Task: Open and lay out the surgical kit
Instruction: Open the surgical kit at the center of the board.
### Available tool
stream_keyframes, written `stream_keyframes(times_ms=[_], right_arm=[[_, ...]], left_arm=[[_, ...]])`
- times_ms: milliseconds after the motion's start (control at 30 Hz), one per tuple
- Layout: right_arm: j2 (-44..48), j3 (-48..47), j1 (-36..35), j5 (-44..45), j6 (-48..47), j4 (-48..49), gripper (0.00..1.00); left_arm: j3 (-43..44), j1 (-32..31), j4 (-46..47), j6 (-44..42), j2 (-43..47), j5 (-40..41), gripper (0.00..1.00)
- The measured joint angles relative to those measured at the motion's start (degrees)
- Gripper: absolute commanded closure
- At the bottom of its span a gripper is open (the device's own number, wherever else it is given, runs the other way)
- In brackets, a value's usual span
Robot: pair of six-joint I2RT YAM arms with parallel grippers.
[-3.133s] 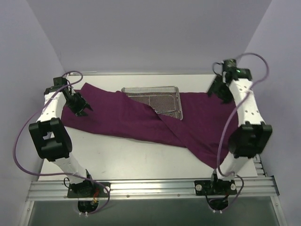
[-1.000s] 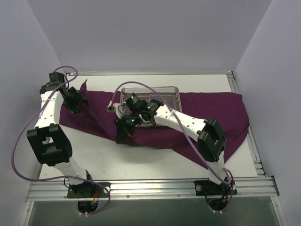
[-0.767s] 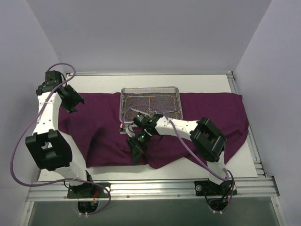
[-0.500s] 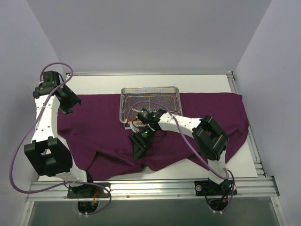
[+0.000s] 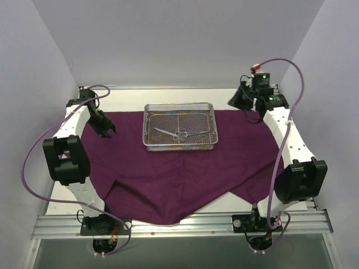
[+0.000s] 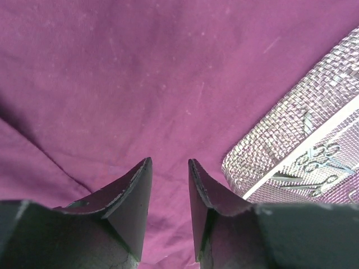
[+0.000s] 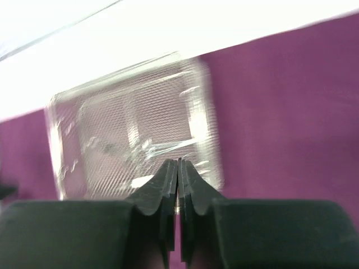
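Observation:
The dark purple cloth wrap (image 5: 185,179) lies spread flat across the table. On its back middle stands the silver wire-mesh tray (image 5: 149,128), uncovered, with thin ring-handled instruments (image 5: 178,133) inside. My left gripper (image 5: 109,133) hovers over the cloth (image 6: 140,67) left of the tray (image 6: 291,123), open with nothing between its fingers. The instruments (image 6: 317,162) show at the lower right of its view. My right gripper (image 5: 234,101) hangs high at the back right, shut and empty (image 7: 178,161). It looks down on the blurred tray (image 7: 129,123) and cloth (image 7: 280,101).
A bare white strip of table (image 5: 168,94) runs behind the cloth. An aluminium rail (image 5: 179,223) carries both arm bases at the near edge, and the cloth's front corner (image 5: 171,216) reaches it. Lilac walls close in on the left, right and back.
My right arm has swung from the cloth's front middle up to the back right, jaws shut. The front flap now lies spread toward the near edge. My left gripper has come closer to the tray.

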State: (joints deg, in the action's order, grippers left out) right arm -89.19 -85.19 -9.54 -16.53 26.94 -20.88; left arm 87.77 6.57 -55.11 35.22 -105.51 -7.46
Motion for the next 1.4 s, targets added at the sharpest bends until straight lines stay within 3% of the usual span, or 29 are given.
stream_keyframes(times_ms=[100,167,333,533,867,1133,1400], right_arm=[[-2.0,-1.3,5.6,6.1,1.4,-2.4,1.00],[-5.2,-1.6,7.5,8.1,1.4,-3.7,1.00],[-15.0,-0.4,11.7,10.1,1.2,-5.7,1.00],[-21.3,0.0,13.5,12.2,0.6,-7.8,1.00],[-29.0,0.3,13.3,14.2,-0.5,-5.9,1.00],[-33.9,-6.2,13.9,13.9,-1.4,-6.1,1.00],[-41.7,-18.7,14.4,11.5,-1.2,-8.8,1.00]], left_arm=[[1.3,0.1,-0.4,-0.4,-2.9,-0.5,0.68],[3.9,0.3,-0.8,-1.1,-6.5,-0.4,0.78],[9.8,0.2,-2.2,-3.3,-15.1,2.6,0.78],[13.1,-0.6,-4.9,-5.8,-18.3,8.9,0.79],[22.9,0.3,-10.9,-7.3,-27.9,9.2,0.76],[33.9,0.5,-16.6,-7.5,-34.3,7.5,0.73],[40.2,1.1,-18.5,-6.9,-37.9,4.4,0.71]])
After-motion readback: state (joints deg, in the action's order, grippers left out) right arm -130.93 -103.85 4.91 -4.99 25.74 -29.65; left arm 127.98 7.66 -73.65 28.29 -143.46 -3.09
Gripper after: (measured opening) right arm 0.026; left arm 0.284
